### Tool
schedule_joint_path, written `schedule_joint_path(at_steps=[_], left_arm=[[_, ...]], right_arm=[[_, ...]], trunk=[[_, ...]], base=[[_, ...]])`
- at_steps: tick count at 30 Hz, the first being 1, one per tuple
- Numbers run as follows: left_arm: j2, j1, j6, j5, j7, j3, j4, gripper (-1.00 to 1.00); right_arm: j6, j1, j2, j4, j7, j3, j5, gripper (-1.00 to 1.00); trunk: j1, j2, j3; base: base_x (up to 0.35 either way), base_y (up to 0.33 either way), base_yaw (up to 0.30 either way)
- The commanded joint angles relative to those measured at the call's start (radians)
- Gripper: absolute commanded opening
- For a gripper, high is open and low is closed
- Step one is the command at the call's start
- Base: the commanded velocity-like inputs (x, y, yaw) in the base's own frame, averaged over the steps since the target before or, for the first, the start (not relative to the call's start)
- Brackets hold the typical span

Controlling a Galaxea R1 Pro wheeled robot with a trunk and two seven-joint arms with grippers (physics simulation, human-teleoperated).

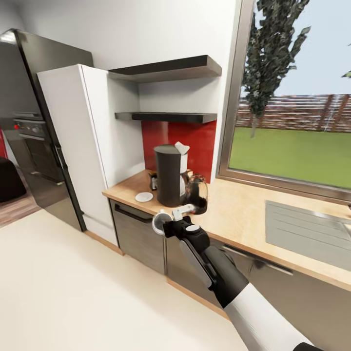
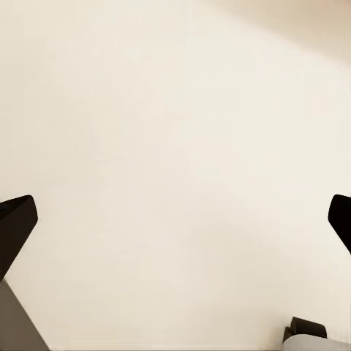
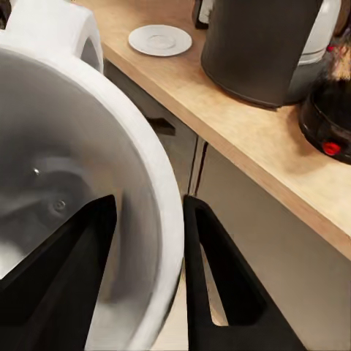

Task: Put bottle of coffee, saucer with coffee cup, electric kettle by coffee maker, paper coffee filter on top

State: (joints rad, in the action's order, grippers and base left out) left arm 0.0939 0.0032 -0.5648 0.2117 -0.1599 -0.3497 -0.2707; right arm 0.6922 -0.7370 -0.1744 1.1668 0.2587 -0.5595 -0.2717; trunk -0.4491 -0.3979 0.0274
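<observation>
My right gripper (image 1: 165, 225) is shut on the rim of the white coffee cup (image 1: 159, 223), held in the air just in front of the counter edge. In the right wrist view one finger (image 3: 80, 248) is inside the cup (image 3: 66, 146) and the other outside its wall. The dark coffee maker (image 1: 169, 175) stands on the countertop (image 1: 234, 209) with a paper filter (image 1: 181, 147) on top. The white saucer (image 1: 144, 197) (image 3: 160, 39) lies to its left, the kettle (image 1: 197, 193) (image 3: 329, 121) to its right, and a small bottle (image 1: 153, 181) behind it. My left gripper (image 2: 180, 212) hangs open over the floor.
A white tall cabinet (image 1: 83, 146) and a tall black unit with a built-in oven stand left of the counter. Two dark shelves (image 1: 165, 117) hang above the coffee maker. A sink (image 1: 307, 224) is set into the counter at the right, below the window. Cream floor (image 1: 73, 282) spreads in front.
</observation>
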Motion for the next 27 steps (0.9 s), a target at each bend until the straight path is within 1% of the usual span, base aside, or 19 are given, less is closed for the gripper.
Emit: schedule_joint_path(at_steps=[1, 11, 27], left_arm=[[0.000, 0.000, -0.001, 0.011, -0.006, -0.003, -0.001, 1.00], [0.000, 0.000, -0.001, 0.011, -0.006, -0.002, 0.001, 1.00], [0.000, 0.000, -0.001, 0.010, -0.006, -0.002, 0.002, 1.00]], right_arm=[[0.003, -0.002, 0.000, 0.001, 0.010, -0.002, -0.011, -1.00], [0.002, -0.002, 0.000, 0.000, 0.010, -0.002, -0.011, -1.00], [0.001, -0.001, 0.000, -0.002, 0.008, -0.003, -0.011, -1.00]], trunk=[[-0.001, -0.002, 0.002], [-0.001, -0.002, 0.002], [-0.001, -0.002, 0.002]], base=[[0.153, 0.307, 0.003], [0.208, 0.290, 0.000], [0.251, 0.255, 0.000]])
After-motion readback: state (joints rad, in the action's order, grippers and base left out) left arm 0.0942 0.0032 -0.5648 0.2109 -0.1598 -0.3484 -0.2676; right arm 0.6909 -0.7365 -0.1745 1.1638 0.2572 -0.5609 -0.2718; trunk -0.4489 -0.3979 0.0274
